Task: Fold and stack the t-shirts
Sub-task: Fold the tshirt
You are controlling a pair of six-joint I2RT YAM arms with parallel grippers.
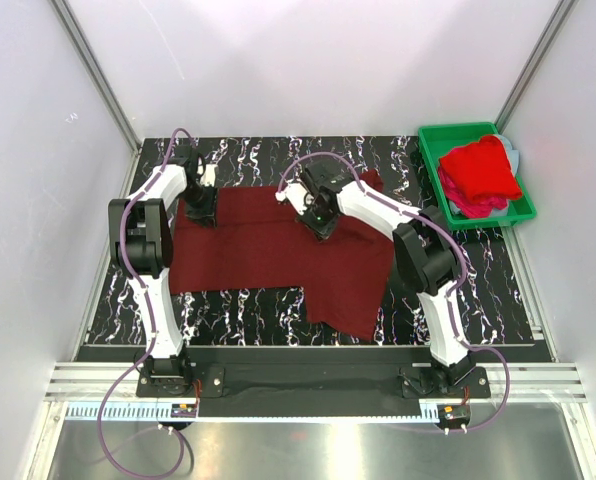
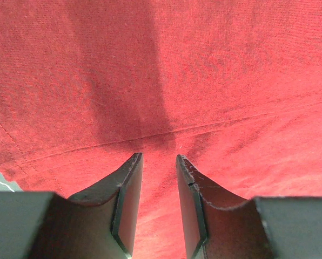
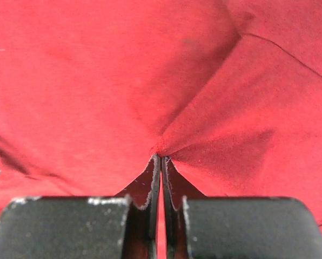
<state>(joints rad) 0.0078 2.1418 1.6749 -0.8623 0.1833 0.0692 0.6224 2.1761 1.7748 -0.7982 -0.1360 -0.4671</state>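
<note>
step in hand: judged to be making a fold in the maroon t-shirt [image 1: 258,250], with one spot pinched and the other side waiting to be picked up or held down.
where the shirt is: spread flat across the middle of the tabletop [image 1: 228,305], between the two arms. its near right part reaches further toward the bases than the rest, and a small bit pokes out past the far right edge.
right claw [image 1: 320,225]: closed on the maroon cloth near the far middle of the shirt. in the wrist view [image 3: 161,157] creases fan out from the tips, so the pinch is a small one.
left claw [image 1: 200,207]: over the far left corner of the shirt. in its own view [image 2: 156,157] the jaws stand apart, with flat cloth and a seam showing through the gap and nothing gathered between them.
other shirts: a red t-shirt [image 1: 481,168] bundled on a pink t-shirt [image 1: 473,208] inside the green bin [image 1: 458,128] at the far right, well apart from the work.
doing it well: give the left claw a hold on the hem before the right one lifts, otherwise the cloth would likely drag across and skew.
lift: raise both sides level and only just clear of the tabletop, so the layer underneath does not shift.
pinch check: whether the right claw has one layer or two cannot be told; a slow first pull would show it.
landing: lay the carried edge parallel with the opposite edge, then let go low to avoid a rumple.
risk: the thin pinch may slip if pulled sideways quickly.
</note>
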